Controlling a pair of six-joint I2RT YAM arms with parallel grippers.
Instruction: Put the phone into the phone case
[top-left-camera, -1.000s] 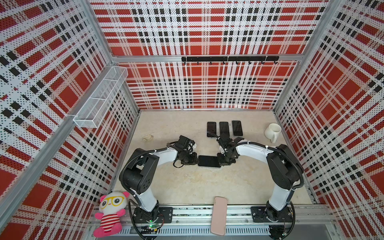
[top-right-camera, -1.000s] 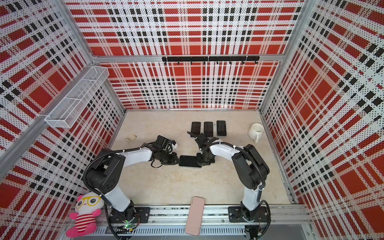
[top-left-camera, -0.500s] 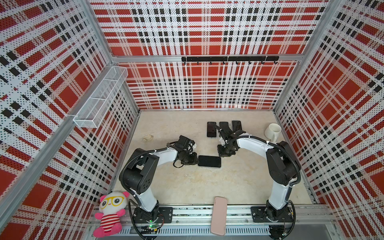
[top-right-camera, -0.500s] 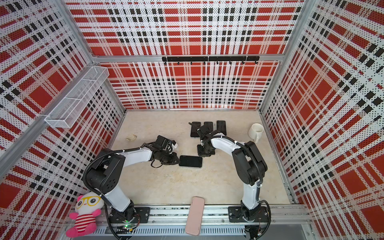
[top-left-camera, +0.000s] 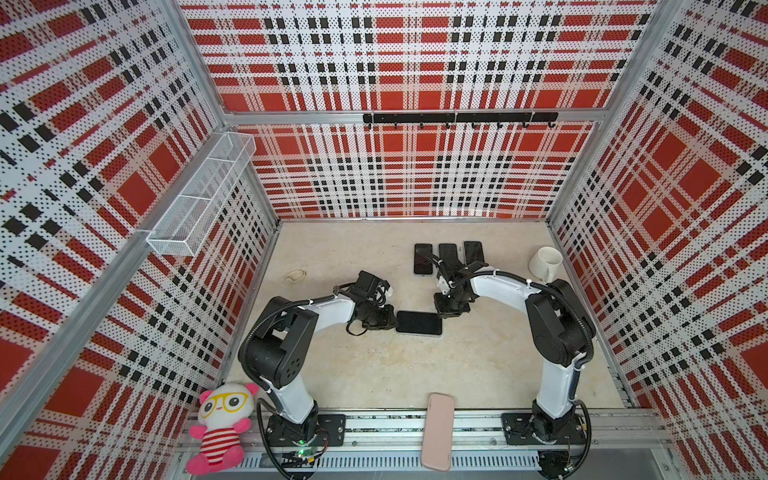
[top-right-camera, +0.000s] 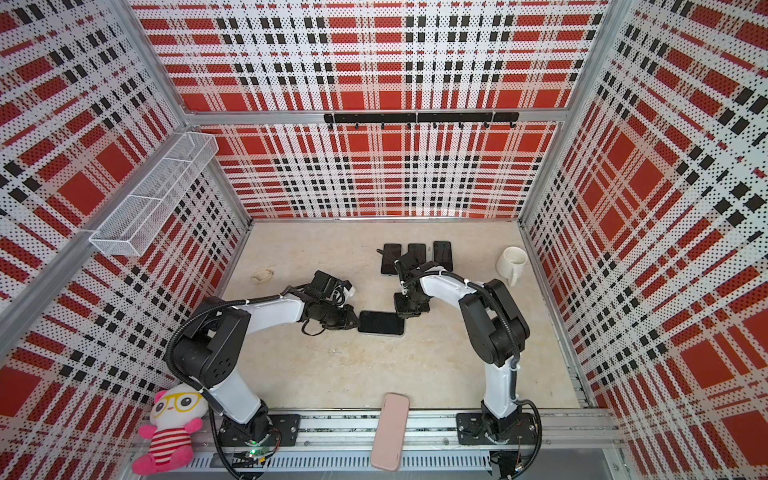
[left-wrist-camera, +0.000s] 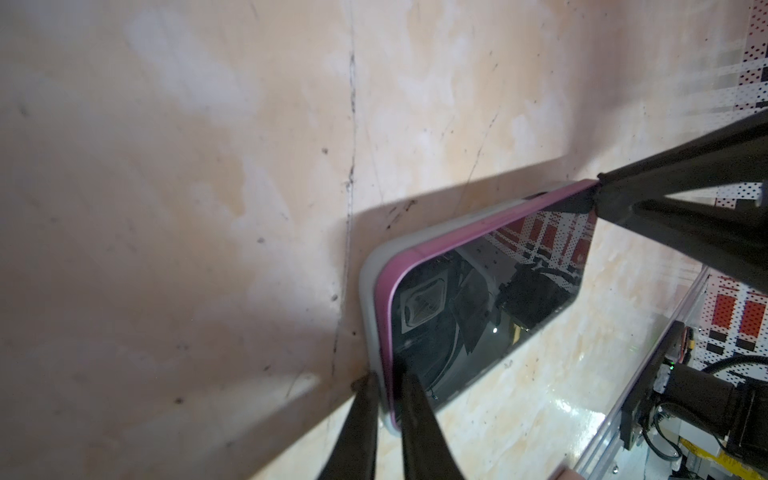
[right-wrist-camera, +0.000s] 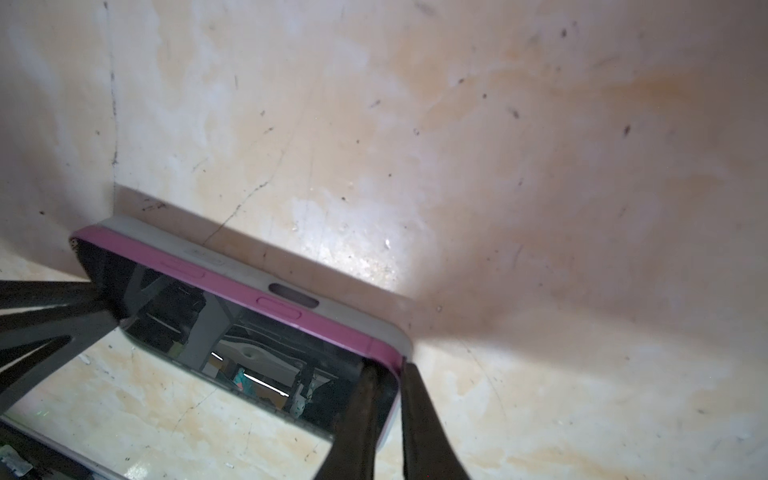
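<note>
left gripper (left-wrist-camera: 388, 390), nearly closed, pinches one short end of the pink-edged phone (left-wrist-camera: 478, 311) lying in the gray case (left-wrist-camera: 368, 291); right gripper (right-wrist-camera: 386, 374) pinches the opposite end's corner.

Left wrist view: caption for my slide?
Pink phone resting in grey case; left end effector at one corner, right end effector opposite.
</note>
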